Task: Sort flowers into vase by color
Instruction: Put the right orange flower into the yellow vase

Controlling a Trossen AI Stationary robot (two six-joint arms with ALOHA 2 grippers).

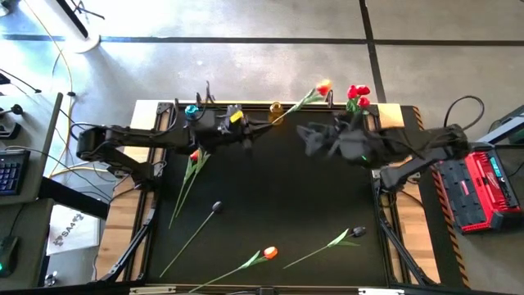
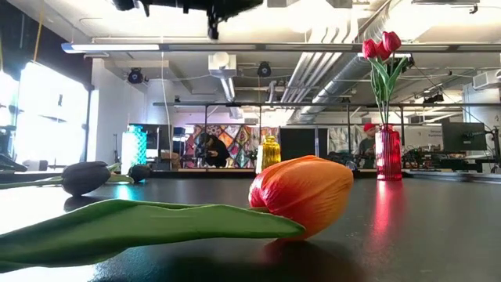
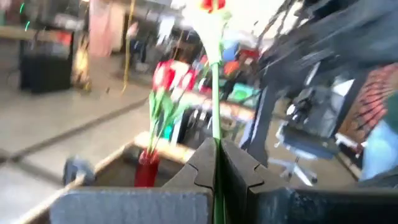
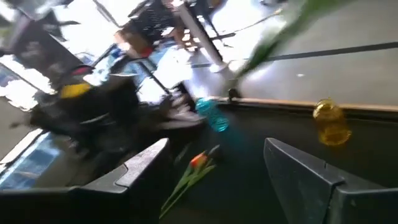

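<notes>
My left gripper [image 1: 250, 133] is shut on the stem of an orange-yellow tulip whose head [image 1: 323, 88] is raised over the far edge, between the yellow vase [image 1: 276, 108] and the red vase [image 1: 358, 115]. The red vase holds red tulips [image 1: 358, 93]. My right gripper [image 1: 304, 138] hovers open right of the left one, touching nothing. A red tulip [image 1: 194, 156], three black tulips [image 1: 217, 206] [image 1: 359, 233] and an orange tulip [image 1: 270, 252] lie flat on the black table. My left gripper pinches the thin green stem [image 3: 215, 134] between its two shut fingers [image 3: 199, 165]. The stem runs on ahead of the fingers, roughly along them, up to the head [image 3: 211, 5]. The tulip is lifted clear of the table, slanting toward the far right.
A blue vase [image 1: 191, 110] stands at the far edge, left of the yellow one. In the low view the orange tulip [image 2: 301, 192] and its leaf lie close to the camera, and a black tulip [image 2: 86, 176] farther left. A red case [image 1: 479, 192] sits off the table's right side.
</notes>
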